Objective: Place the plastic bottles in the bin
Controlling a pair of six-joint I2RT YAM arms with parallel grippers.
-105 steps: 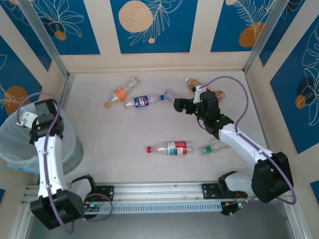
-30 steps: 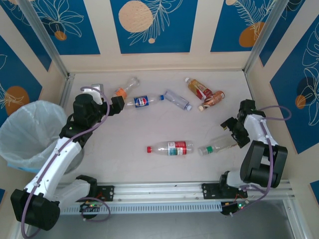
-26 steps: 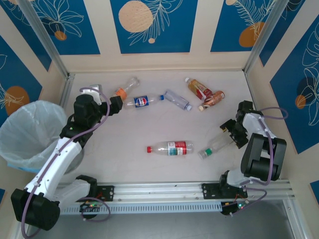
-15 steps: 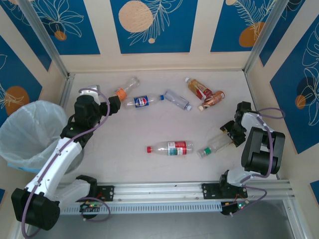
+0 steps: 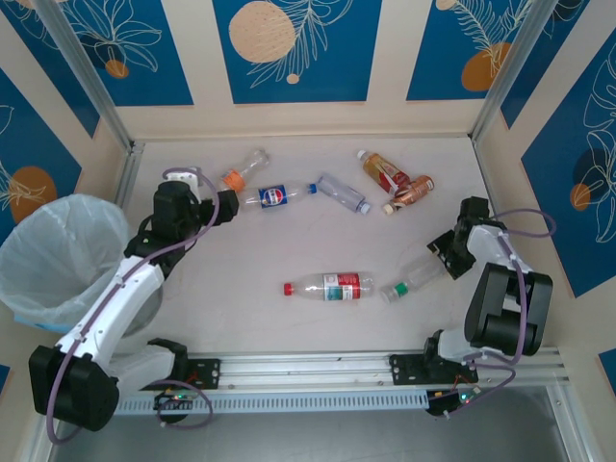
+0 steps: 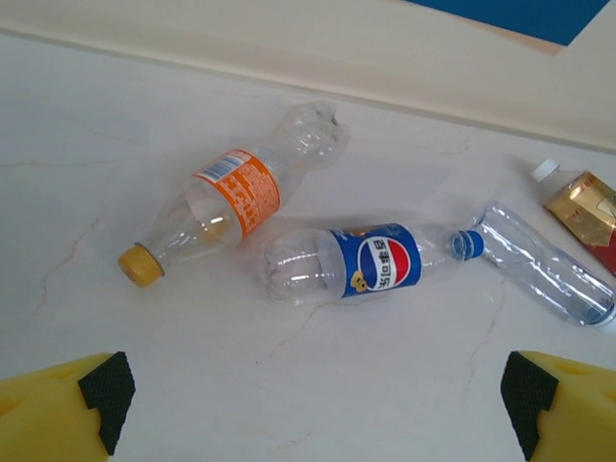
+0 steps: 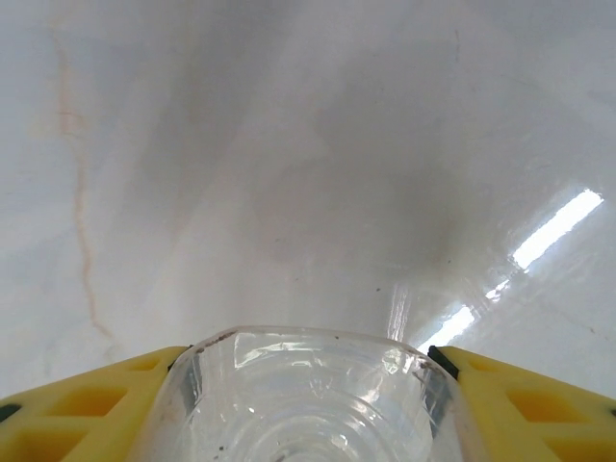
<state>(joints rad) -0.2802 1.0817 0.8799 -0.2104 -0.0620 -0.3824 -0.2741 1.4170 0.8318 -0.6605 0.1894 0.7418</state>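
Several plastic bottles lie on the white table. My left gripper [image 5: 223,203] hangs open just short of an orange-labelled bottle [image 6: 231,197] and a blue-labelled one [image 6: 371,262]; its yellow fingers [image 6: 67,409] stand wide apart with nothing between them. At the right, my right gripper [image 5: 446,254] is shut on the base of a clear bottle with a green cap [image 5: 409,279], whose base [image 7: 308,395] touches both yellow fingers. A red-labelled bottle [image 5: 332,285] lies in the middle. The bin [image 5: 58,255], lined with a pale bag, stands at the far left.
A clear bottle with a blue cap [image 5: 342,192] and two amber bottles [image 5: 385,173] [image 5: 416,190] lie near the back wall. Patterned walls close the table at the back and on both sides. A metal rail [image 5: 308,371] runs along the near edge.
My right gripper has closed on the green-capped bottle's base, and the bottle has swung slightly. My left gripper has edged closer to the orange-labelled bottle, still open.
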